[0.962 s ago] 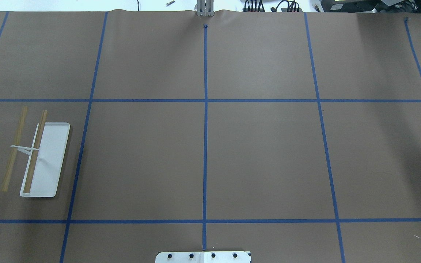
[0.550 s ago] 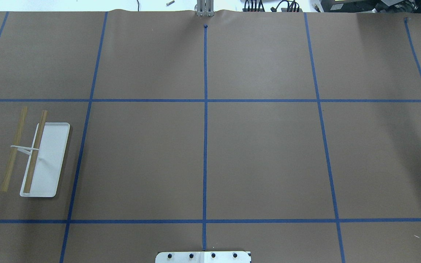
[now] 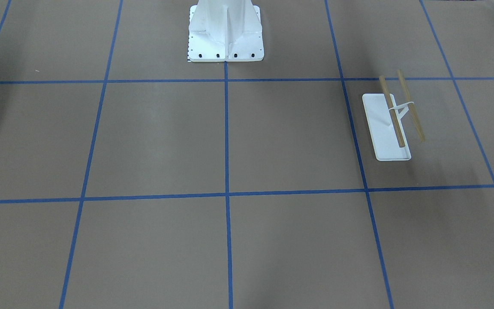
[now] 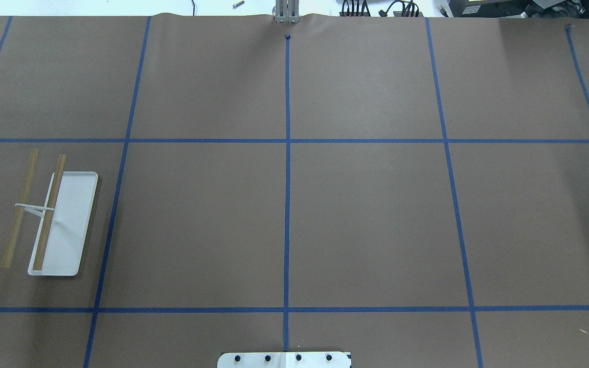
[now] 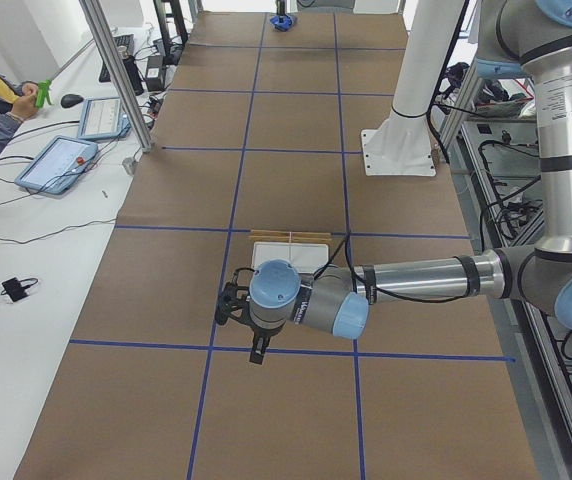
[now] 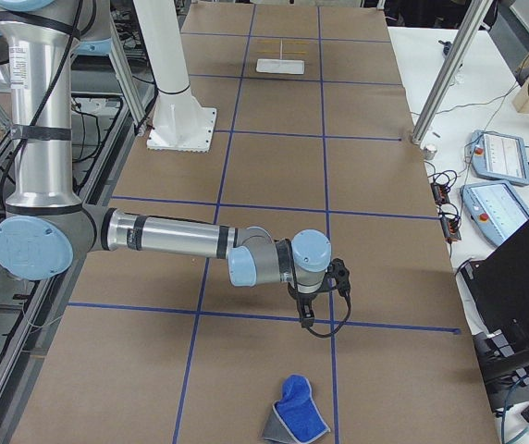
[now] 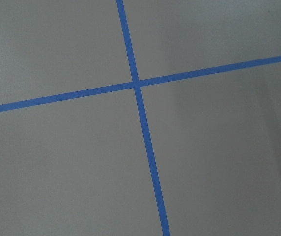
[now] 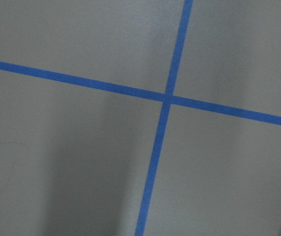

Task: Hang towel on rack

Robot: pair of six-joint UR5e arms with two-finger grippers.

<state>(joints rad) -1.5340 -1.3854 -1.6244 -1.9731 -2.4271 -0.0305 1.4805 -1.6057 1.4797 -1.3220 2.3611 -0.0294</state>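
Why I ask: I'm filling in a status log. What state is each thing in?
towel: bunched up on the table, mostly blue side showing, held by nothing.
rack: upright on its base, both rods bare.
left gripper: above the table, far from the towel; open.
right gripper: above the table, short of the towel; open.

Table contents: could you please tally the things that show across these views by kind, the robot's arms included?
Rack: 1
Towel: 1
Robot arms: 2, the left arm and the right arm
Pedestal: 1
Total: 5
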